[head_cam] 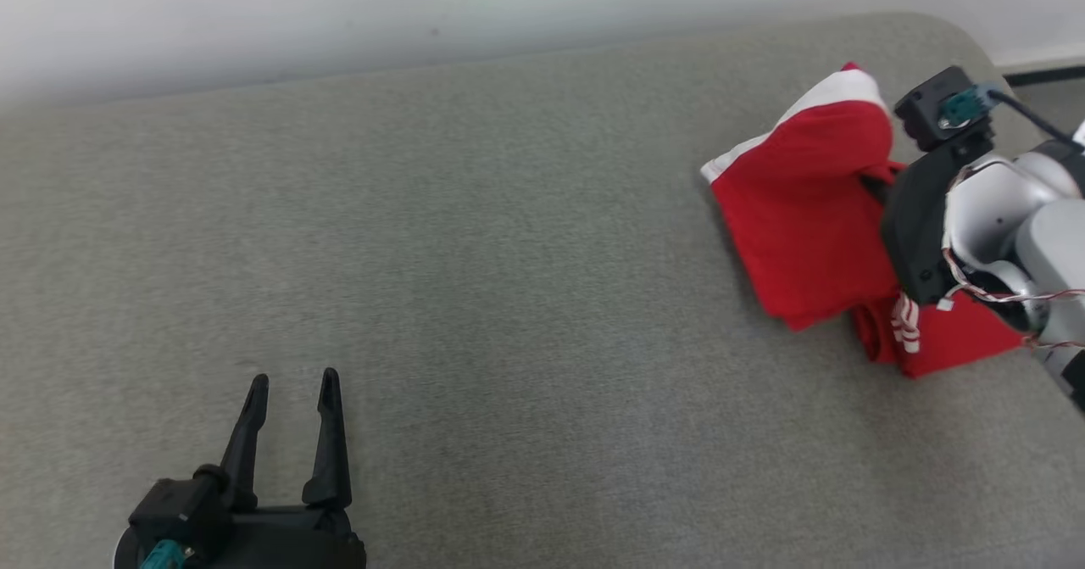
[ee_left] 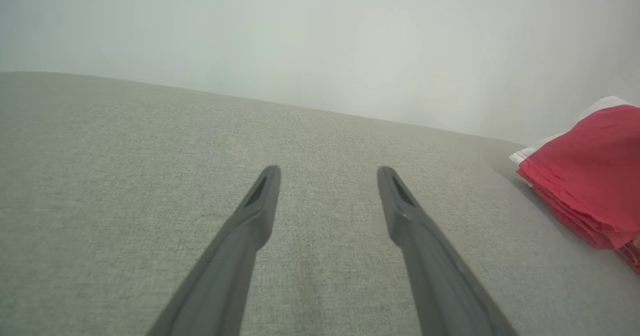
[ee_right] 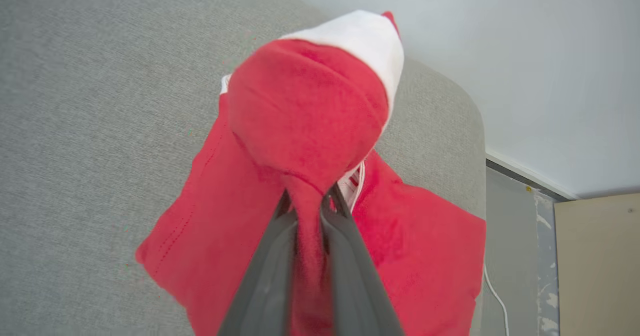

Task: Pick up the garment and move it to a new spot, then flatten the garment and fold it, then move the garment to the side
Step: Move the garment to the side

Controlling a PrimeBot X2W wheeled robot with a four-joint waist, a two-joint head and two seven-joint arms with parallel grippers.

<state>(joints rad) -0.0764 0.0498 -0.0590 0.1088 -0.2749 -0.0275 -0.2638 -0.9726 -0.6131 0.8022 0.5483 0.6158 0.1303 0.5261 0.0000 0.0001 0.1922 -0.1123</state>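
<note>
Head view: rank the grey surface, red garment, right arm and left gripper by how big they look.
1. grey surface, by far.
2. garment and right arm: look alike, and the arm covers part of the garment, so no ranking.
3. left gripper, smallest, though near the camera.

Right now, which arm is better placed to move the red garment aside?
Right. The right tool is shut on a bunched fold of the red-and-white fabric garment; the left tool hangs open over bare grey upholstered surface, well apart from it.
</note>
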